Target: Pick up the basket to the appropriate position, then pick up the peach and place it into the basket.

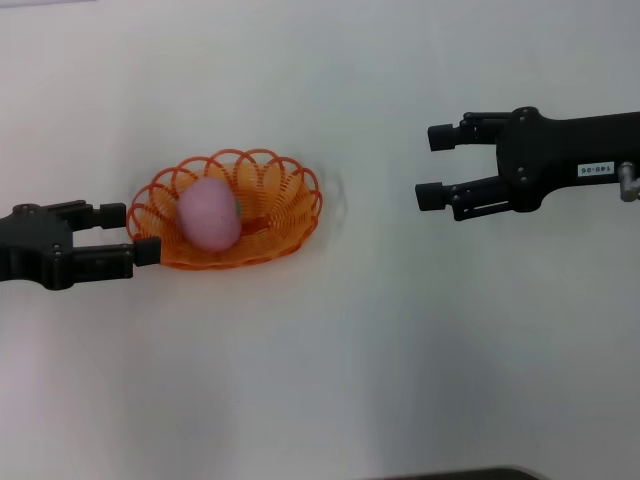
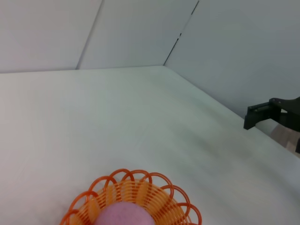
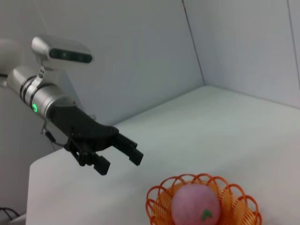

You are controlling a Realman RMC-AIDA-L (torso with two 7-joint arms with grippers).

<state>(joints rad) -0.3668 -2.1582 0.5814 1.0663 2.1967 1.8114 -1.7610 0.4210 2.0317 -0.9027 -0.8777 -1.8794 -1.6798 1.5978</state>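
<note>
Counter (image 1: pixel 420 380): a plain white surface carrying everything; bare apart from the basket and what lies in it.

Basket (image 1: pixel 262 200): orange wire, oval, resting on the counter on the robot's left side of the head view. Its looped rim is upright and it looks level.

Right pincer (image 1: pixel 432 165): well apart from the basket, out over bare counter on the right. The two fingers stand spread with a clear gap, and nothing is between them.

Left pincer (image 1: pixel 138 232): at the basket's left edge, fingers parted, both tips in the air above the rim. It does not grip the wire; the right wrist view shows it with fingers apart and nothing visibly held.

Peach (image 1: pixel 209 213): pale pink, lying inside the basket toward its left half, small green mark showing in the right wrist view.

Step in hand: by my reading the placing is done; the fruit is in and the right arm is clear.

Next move: probably only clearing the left arm from above the rim without nudging the light wire basket.
</note>
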